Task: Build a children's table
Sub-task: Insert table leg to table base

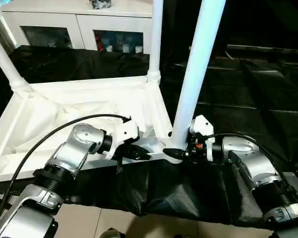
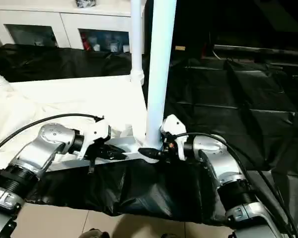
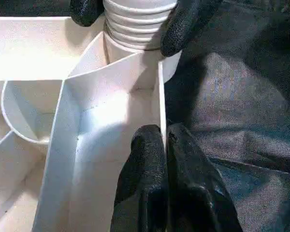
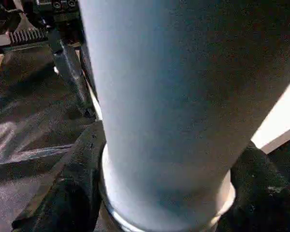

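Table leg (image 1: pixel 196 74) base btwn right jaws; rim (image 3: pixel 160 116) in left jaws.

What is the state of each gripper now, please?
Left gripper: shut on the tabletop rim.
Right gripper: around the base of the leg; whether it grips cannot be told.

Right tool (image 2: pixel 154 151) straddles the upright leg (image 2: pixel 159 64) base — left tool (image 2: pixel 120 154) pinches the tabletop (image 2: pixel 64 99) rim.
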Available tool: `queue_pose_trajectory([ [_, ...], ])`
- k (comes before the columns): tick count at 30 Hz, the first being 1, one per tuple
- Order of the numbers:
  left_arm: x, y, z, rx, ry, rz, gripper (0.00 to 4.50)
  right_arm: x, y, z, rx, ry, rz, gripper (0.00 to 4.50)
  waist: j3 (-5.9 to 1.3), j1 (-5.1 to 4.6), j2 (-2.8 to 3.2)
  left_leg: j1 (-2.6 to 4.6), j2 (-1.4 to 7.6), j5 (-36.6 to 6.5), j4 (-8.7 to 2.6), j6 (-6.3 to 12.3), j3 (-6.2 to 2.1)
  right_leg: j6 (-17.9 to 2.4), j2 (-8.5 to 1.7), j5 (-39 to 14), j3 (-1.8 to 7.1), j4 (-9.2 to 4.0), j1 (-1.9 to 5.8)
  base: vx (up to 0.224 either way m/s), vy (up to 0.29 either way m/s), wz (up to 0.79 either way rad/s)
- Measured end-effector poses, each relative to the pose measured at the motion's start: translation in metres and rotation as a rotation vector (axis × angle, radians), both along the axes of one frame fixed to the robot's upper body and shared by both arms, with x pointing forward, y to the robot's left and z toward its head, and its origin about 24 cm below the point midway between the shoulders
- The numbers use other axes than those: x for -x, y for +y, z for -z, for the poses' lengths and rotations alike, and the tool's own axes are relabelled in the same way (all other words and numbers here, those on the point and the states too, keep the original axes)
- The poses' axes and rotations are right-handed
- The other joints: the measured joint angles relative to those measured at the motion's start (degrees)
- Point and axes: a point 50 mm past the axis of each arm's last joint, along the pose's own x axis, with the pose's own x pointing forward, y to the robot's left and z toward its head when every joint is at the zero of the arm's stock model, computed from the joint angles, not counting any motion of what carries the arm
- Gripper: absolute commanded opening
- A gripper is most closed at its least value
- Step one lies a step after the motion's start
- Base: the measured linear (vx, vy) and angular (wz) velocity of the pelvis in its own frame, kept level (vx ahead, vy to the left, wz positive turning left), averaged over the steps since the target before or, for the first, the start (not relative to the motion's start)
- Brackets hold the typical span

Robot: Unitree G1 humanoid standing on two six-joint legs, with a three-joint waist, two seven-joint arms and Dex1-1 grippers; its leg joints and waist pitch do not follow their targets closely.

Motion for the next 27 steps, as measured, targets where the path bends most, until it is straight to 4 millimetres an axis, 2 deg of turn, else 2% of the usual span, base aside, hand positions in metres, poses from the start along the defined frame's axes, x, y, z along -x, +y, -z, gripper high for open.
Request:
queue_pose_trajectory([
  [1,0.0,-0.003,0.001,0.007,-0.001,-0.006,0.0,0.0,0.003,0.001,-0.008,0.0,0.009,2.77,-0.01,-0.01,0.0,0.01,0.0,0.0,0.0,0.0,-0.01,0.0,0.0,0.0,0.0,0.01,0.02,0.0,0.0,0.0],
  [7,-0.013,-0.021,0.008,0.007,-0.049,-0.178,0.0,-0.012,0.007,0.013,-0.034,-0.024,0.308,2.75,-0.05,-0.37,0.02,0.18,-0.02,0.0,0.1,0.0,-0.02,0.3,-0.01,-0.2,0.06,-0.01,0.23,0.0,0.0,0.0],
  [9,-0.018,-0.029,0.01,0.006,-0.063,-0.263,0.0,-0.021,0.014,0.017,-0.037,-0.04,0.448,2.75,-0.06,-1.02,0.0,0.46,-0.04,0.0,0.11,0.0,-0.01,0.4,-0.01,-0.2,0.08,-0.02,0.45,0.0,0.0,0.0],
  [10,-0.021,-0.035,0.011,0.009,-0.068,-0.331,0.0,-0.029,0.021,0.018,-0.051,-0.032,0.56,2.75,-0.06,-1.7,0.0,0.62,-0.04,0.0,0.12,-0.01,-0.02,0.4,-0.02,-0.2,0.07,-0.03,0.59,0.0,0.0,0.0],
  [14,-0.023,-0.053,0.012,0.014,-0.104,-0.417,0.0,-0.041,0.029,0.019,-0.057,-0.025,0.771,2.75,-0.07,-2.52,0.0,0.66,-0.07,0.0,0.11,0.0,-0.09,0.4,-0.04,-0.2,-0.02,-0.27,0.69,0.0,0.0,0.0],
  [17,-0.023,-0.058,0.013,0.014,-0.115,-0.43,0.0,-0.043,0.031,0.019,-0.047,-0.045,0.81,2.75,-0.1,-2.74,0.06,0.66,-0.08,0.0,0.08,0.0,-0.09,0.4,-0.04,-0.2,-0.01,-0.29,0.74,0.0,0.0,0.0],
  [19,-0.023,-0.058,0.013,0.012,-0.117,-0.429,0.0,-0.043,0.032,0.02,-0.051,-0.058,0.811,3.31,-0.12,-2.77,0.08,0.66,-0.08,0.0,0.06,0.0,-0.1,0.4,-0.04,-0.2,-0.01,-0.28,0.75,0.0,0.0,0.0],
  [20,-0.023,-0.058,0.013,0.011,-0.121,-0.427,0.0,-0.042,0.032,0.02,-0.059,-0.056,0.811,3.31,-0.12,-2.79,0.08,0.66,-0.08,0.0,0.06,0.0,-0.11,0.4,-0.04,-0.2,-0.01,-0.28,0.75,0.0,0.0,0.0],
  [23,-0.023,-0.056,0.012,0.005,-0.138,-0.411,0.0,-0.042,0.032,0.019,-0.076,-0.052,0.779,3.72,-0.12,-3.0,0.08,0.64,-0.08,0.0,0.06,0.0,-0.11,0.4,-0.04,-0.2,-0.02,-0.29,0.73,0.0,0.0,0.0],
  [27,-0.02,-0.05,0.012,0.008,-0.15,-0.365,0.0,-0.038,0.027,0.019,-0.06,-0.072,0.678,3.81,-0.13,-3.18,0.14,0.62,-0.08,0.0,-0.02,0.0,-0.11,0.4,-0.04,-0.2,-0.03,-0.29,0.7,0.0,0.0,0.0],
])
